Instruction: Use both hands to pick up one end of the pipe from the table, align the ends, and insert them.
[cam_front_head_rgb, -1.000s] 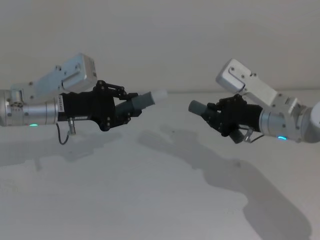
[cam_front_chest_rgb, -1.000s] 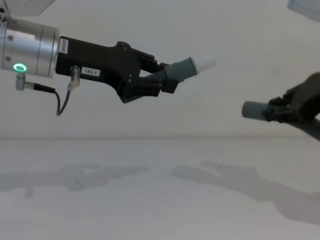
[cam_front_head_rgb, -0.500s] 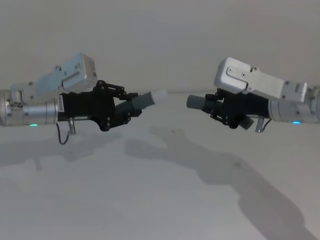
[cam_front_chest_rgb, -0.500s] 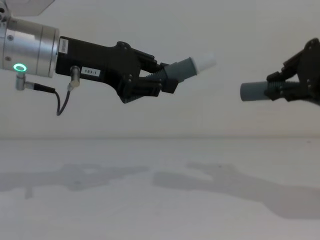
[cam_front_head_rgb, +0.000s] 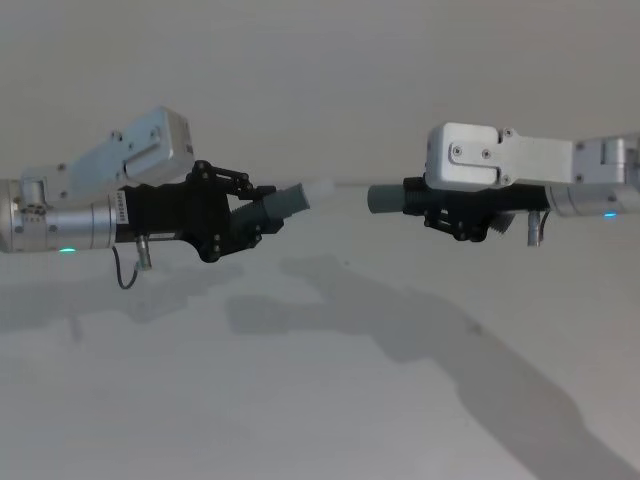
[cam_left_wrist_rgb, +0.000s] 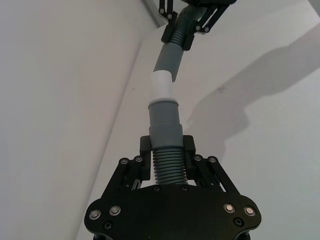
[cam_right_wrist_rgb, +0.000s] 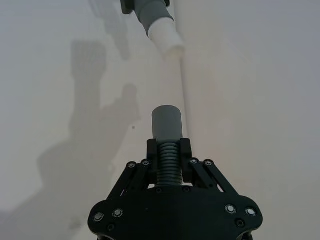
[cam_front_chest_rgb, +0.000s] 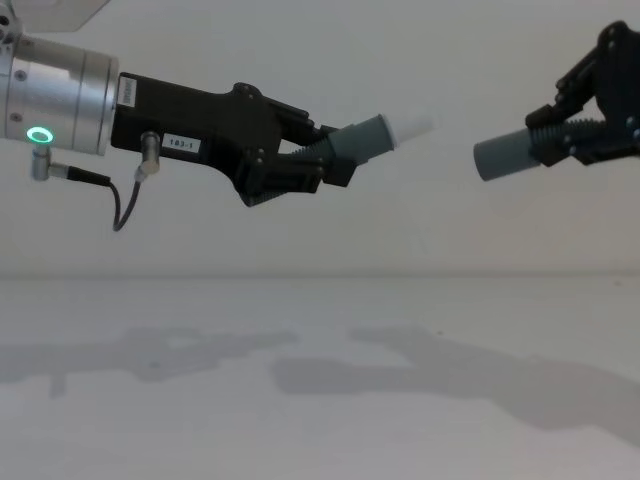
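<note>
Both grippers hang in the air above the table (cam_front_head_rgb: 300, 400), each holding one piece of the pipe. My left gripper (cam_front_head_rgb: 258, 214) (cam_front_chest_rgb: 333, 160) is shut on the ribbed part of a grey piece (cam_front_head_rgb: 285, 204) (cam_left_wrist_rgb: 164, 125), whose white tip (cam_front_head_rgb: 320, 189) (cam_front_chest_rgb: 414, 126) angles slightly upward to the right. My right gripper (cam_front_head_rgb: 420, 200) (cam_front_chest_rgb: 562, 135) is shut on the other grey piece (cam_front_head_rgb: 388, 198) (cam_right_wrist_rgb: 167, 122), its round mouth (cam_front_chest_rgb: 482, 160) facing the white tip. A small gap separates the two ends. In the right wrist view the white tip (cam_right_wrist_rgb: 166, 36) lies ahead, slightly off the line of the mouth.
The plain wall (cam_front_head_rgb: 320, 80) stands behind the table. Shadows of both arms fall on the white surface (cam_front_chest_rgb: 300, 400). A thin black cable (cam_front_chest_rgb: 122, 205) hangs under the left wrist with its green ring light (cam_front_chest_rgb: 40, 135).
The right gripper has risen, tipped downward and carried its grey piece left, toward the white tip. The left gripper and its piece have stayed still.
</note>
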